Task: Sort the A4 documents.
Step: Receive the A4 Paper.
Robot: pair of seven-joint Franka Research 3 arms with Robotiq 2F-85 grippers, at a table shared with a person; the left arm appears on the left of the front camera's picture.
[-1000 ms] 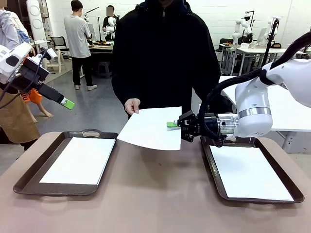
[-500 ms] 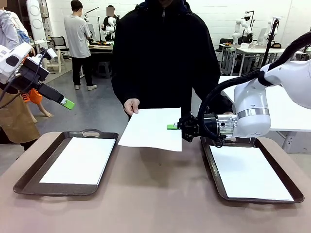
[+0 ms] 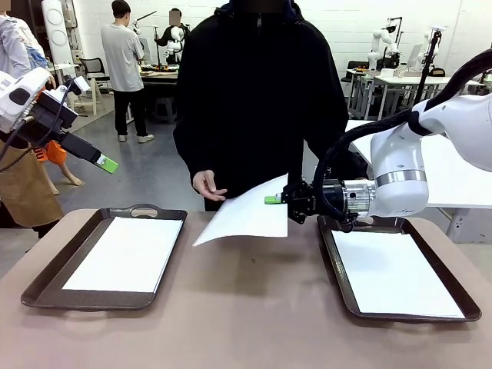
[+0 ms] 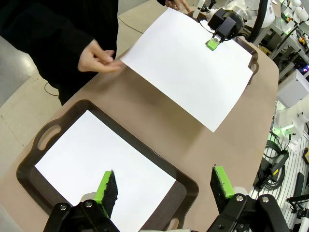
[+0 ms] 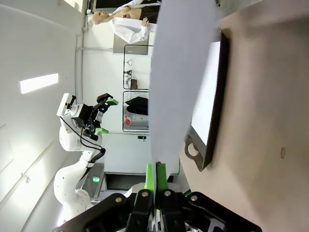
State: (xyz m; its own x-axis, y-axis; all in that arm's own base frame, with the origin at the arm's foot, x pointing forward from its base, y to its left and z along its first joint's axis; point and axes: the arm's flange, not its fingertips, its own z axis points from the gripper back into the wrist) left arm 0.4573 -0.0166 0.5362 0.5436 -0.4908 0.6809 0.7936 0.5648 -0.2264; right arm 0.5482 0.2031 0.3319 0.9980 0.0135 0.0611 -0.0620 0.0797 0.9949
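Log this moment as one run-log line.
right gripper: shut on sheet | person's hand: off sheet | left gripper: open over left tray | both trays: one sheet each

Brown table (image 3: 246, 307), rounded corners. Dark tray (image 3: 46, 280) with handle cutout at 9 o'clock, resting directly on tabletop; white sheet (image 3: 127, 254) flat inside. Second dark tray (image 3: 338, 277) at 3 o'clock, also on tabletop, white sheet (image 3: 396, 273) on its floor. Bare brown surface between trays.
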